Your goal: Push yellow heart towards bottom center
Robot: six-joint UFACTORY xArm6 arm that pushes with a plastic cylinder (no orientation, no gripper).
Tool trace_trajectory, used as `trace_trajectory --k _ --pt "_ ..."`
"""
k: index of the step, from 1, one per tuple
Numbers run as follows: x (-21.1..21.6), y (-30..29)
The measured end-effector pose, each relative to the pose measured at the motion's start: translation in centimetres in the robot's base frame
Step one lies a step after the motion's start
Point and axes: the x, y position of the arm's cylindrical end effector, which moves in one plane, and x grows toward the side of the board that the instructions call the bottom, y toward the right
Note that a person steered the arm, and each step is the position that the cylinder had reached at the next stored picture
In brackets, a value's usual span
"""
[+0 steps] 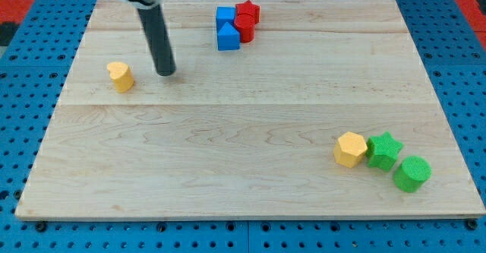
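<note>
The yellow heart (119, 76) lies on the wooden board (228, 154) at the view's left, in its upper half. My tip (165, 72) stands on the board just to the right of the heart, a small gap apart from it. The rod rises from the tip towards the view's top left.
A yellow hexagon (350, 149) touches a green star (383, 150) at the view's lower right, with a green cylinder (411, 173) below them. Two blue blocks (226, 27), a red star (247, 11) and another red block cluster at the top centre.
</note>
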Motion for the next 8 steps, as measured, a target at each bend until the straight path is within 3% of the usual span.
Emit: trace_trajectory --k 1,2,3,4,5,6,7,8 --pt "-6.1 -5.5" --pt "-4.3 -10.3" --pt "0.5 -9.5" --pt "3.2 3.0" --pt "5.9 9.4" --pt "0.6 4.3" --pt "-0.4 0.4" --pt "4.1 1.9"
